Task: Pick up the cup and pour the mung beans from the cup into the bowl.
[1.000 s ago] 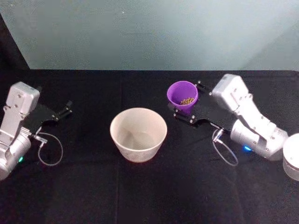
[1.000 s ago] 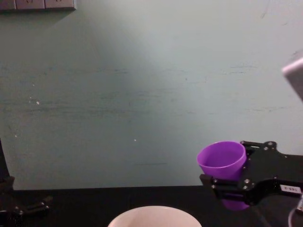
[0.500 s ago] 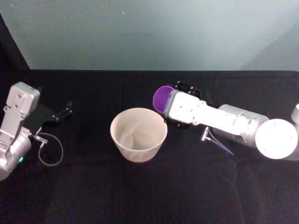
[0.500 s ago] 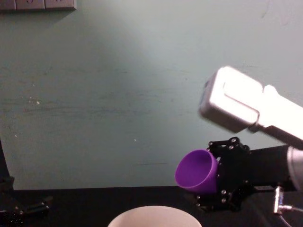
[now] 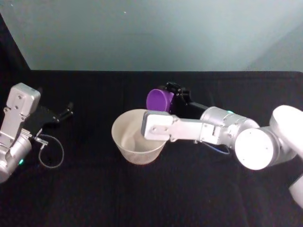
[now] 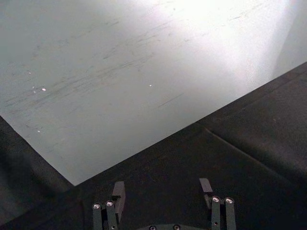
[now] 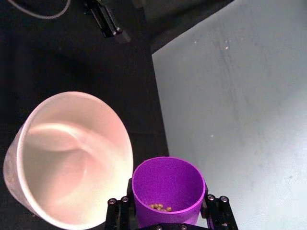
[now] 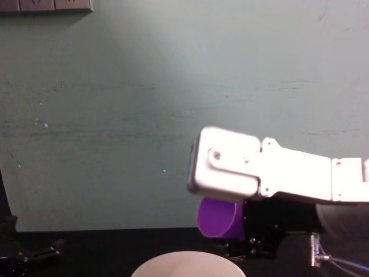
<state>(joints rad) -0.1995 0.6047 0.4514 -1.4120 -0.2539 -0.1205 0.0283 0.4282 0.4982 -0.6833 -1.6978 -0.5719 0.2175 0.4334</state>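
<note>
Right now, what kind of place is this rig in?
Probably a lab test bench: a table draped in black cloth, a bare pale wall behind, and two props: the bowl, and the cup in the right gripper by its rim. Left gripper sits parked at left.

Right gripper swung cup left, tipped it from upright to sideways by bowl far rim

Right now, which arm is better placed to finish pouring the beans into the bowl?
Right. The right claw is shut on the cup, tipped sideways beside the rim of the bowl, with mung beans inside. The left claw sits open far to the left, away from both.
</note>
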